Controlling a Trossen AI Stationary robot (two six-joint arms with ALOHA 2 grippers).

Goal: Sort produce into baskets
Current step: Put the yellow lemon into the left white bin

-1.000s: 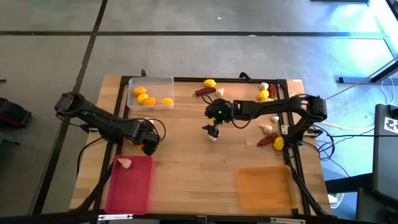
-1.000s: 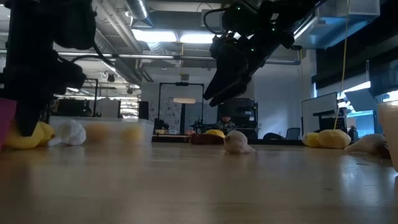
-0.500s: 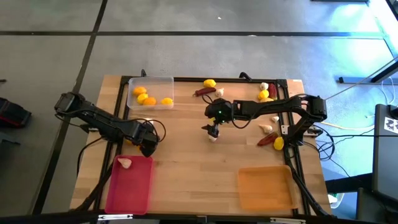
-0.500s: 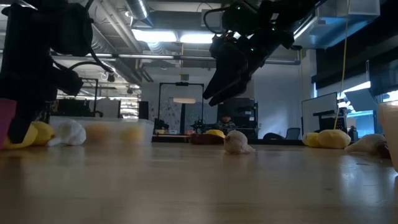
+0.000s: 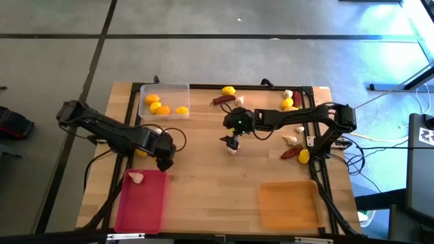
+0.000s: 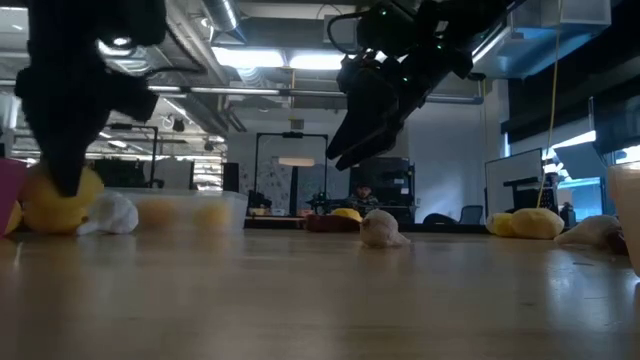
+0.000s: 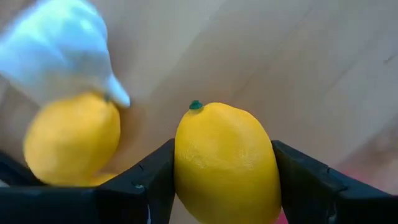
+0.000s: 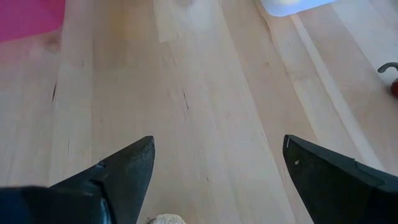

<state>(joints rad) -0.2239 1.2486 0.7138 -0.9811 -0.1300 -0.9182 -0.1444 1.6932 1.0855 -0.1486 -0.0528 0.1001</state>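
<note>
my left tool (image 7: 217, 186) pinches a lemon (image 7: 225, 165) lifted off the tabletop (image 5: 203, 176) near the pink tray (image 5: 144, 203), bound, i judge, for the clear tray (image 5: 164, 100), while my right tool (image 5: 232, 141) hangs spread above a garlic bulb (image 6: 380, 229).

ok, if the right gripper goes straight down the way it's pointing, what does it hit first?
Most likely the garlic bulb: the open right gripper hangs over it, and the bulb's top shows between its fingers in the right wrist view. Past that, only the table. Exact alignment is unclear.
</note>
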